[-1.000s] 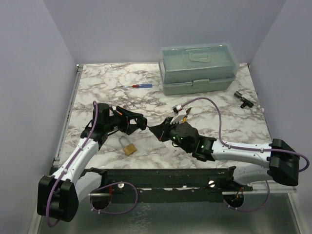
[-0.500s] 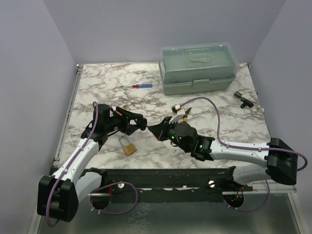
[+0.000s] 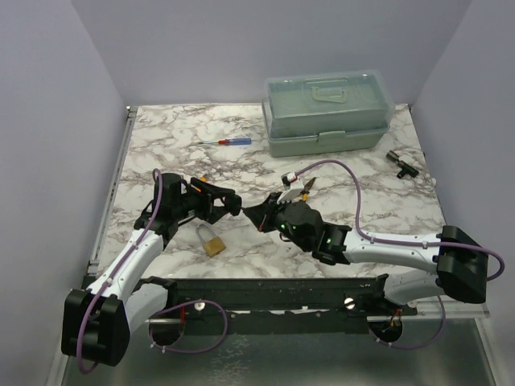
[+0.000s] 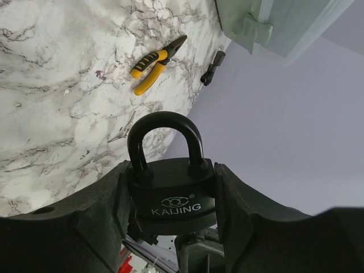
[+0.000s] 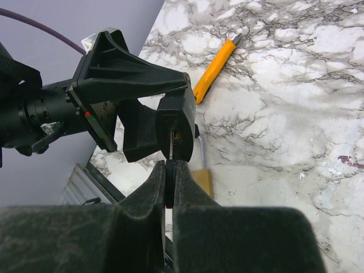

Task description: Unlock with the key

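Observation:
A black padlock (image 4: pixel 170 199) marked KAIJING sits shackle-up between the fingers (image 4: pixel 108 199) of my left gripper (image 4: pixel 170 173), which is shut on its body. From above, the left gripper (image 3: pixel 228 203) holds it well above the table, facing the right gripper (image 3: pixel 256 214). My right gripper (image 5: pixel 169 166) is shut on the dark head of the key (image 5: pixel 170 147). The key's thin silver blade points at the bottom face of the padlock (image 5: pixel 181 122), with its tip at the keyway. How deep the tip sits is hidden.
A brass padlock (image 3: pixel 212 241) lies on the marble below the two grippers. Yellow-handled pliers (image 3: pixel 298 190) lie behind the right gripper. A red-and-blue screwdriver (image 3: pixel 228 142), a green toolbox (image 3: pixel 326 112) and a small black part (image 3: pixel 400 163) lie further back. An orange-handled tool (image 5: pixel 215 68) lies beside the left arm.
My right gripper has crept a little to the left with the key, closing on the black padlock. The left arm has stayed still.

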